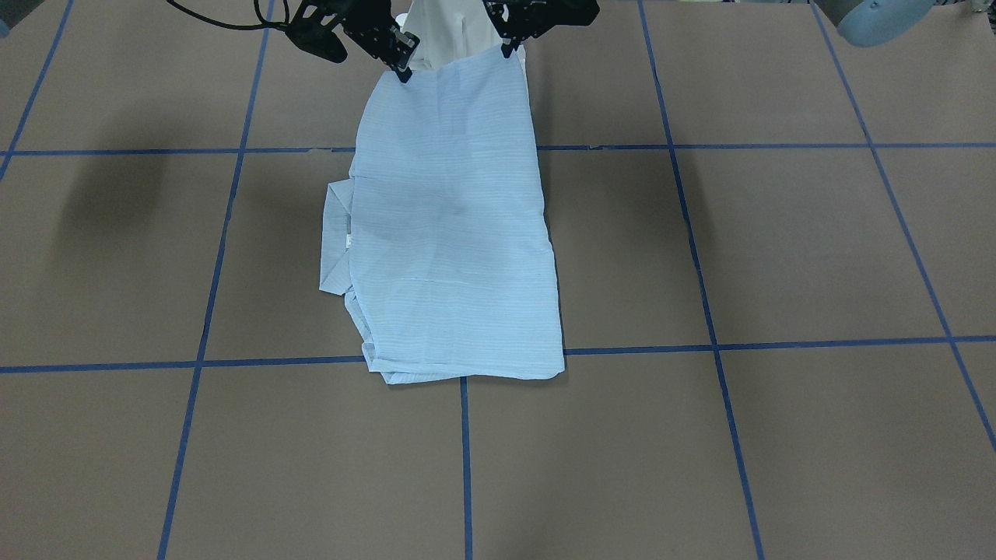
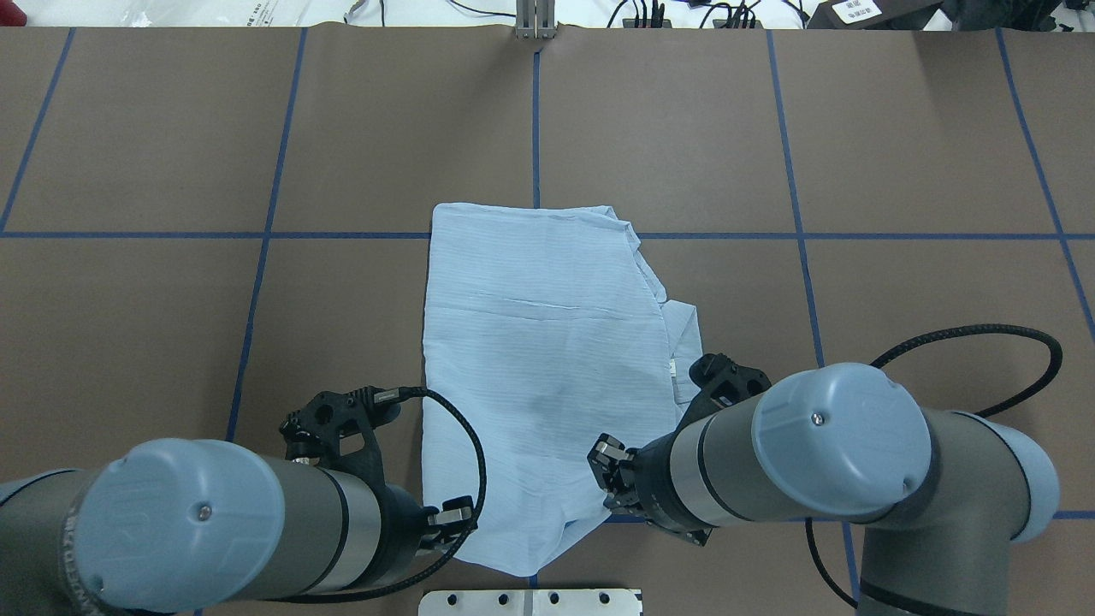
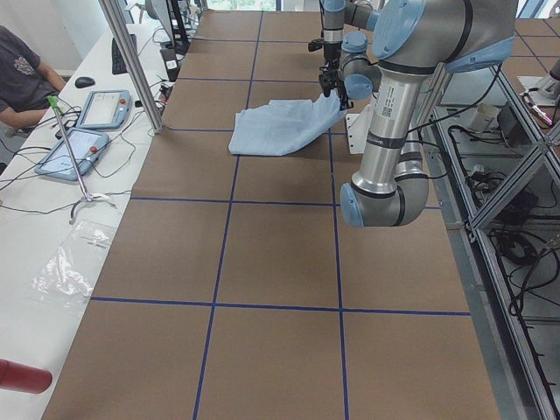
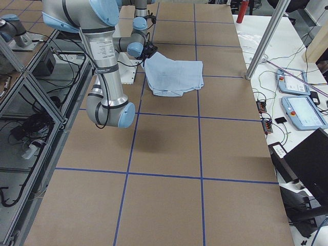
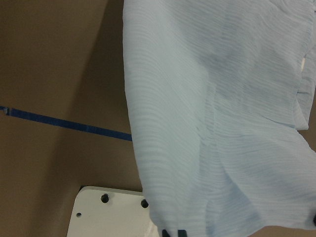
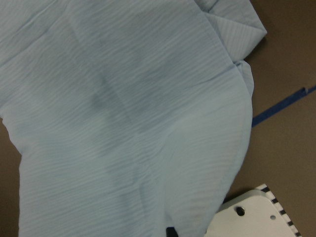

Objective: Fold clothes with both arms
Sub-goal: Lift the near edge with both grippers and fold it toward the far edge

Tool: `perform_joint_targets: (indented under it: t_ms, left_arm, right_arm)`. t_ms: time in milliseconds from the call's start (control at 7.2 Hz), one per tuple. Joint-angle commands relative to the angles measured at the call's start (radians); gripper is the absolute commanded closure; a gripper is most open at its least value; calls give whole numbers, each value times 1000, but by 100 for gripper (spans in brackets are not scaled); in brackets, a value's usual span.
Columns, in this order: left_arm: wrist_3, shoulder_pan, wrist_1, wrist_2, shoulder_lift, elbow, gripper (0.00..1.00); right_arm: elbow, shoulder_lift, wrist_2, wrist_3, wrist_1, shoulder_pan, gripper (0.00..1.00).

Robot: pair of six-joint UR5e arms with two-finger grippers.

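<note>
While the shirt lies flat mid-way along the table, left gripper and right gripper each pinch a near corner tight, holding that edge up, likely to fold it forward.

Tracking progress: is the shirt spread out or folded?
Folded: the shirt is a narrow panel with layers tucked underneath; left gripper and right gripper pinch its raised edge.

Left arm: forearm angled inward, wrist near the robot's base.
Left gripper: fingers clamped on shirt corner, held raised.
Right arm: elbow bent, forearm pointing inward.
Right gripper: fingers clamped on opposite corner, held raised.
</note>
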Motion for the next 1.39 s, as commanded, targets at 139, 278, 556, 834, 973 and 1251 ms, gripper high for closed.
perform_joint_targets:
  t_ms: [139, 278, 556, 834, 973, 1251]
  left_arm:
    - [20, -142, -7, -3, -20, 30, 100]
    - [31, -183, -25, -3, -28, 56, 100]
    - [74, -249, -92, -3, -69, 158, 100]
    - [85, -289, -274, -3, -98, 329, 100]
    - [109, -320, -298, -3, -100, 352, 100]
    - [172, -398, -323, -24, -101, 388, 100]
  right_arm:
    - [-109, 17, 51, -81, 7, 166, 100]
    - [-150, 48, 71, -138, 4, 220, 100]
    - [-224, 95, 76, -196, 10, 281, 100]
    - [-320, 175, 76, -217, 10, 318, 100]
    - [-354, 210, 76, -226, 10, 338, 100]
    - [-432, 252, 76, -293, 10, 382, 100]
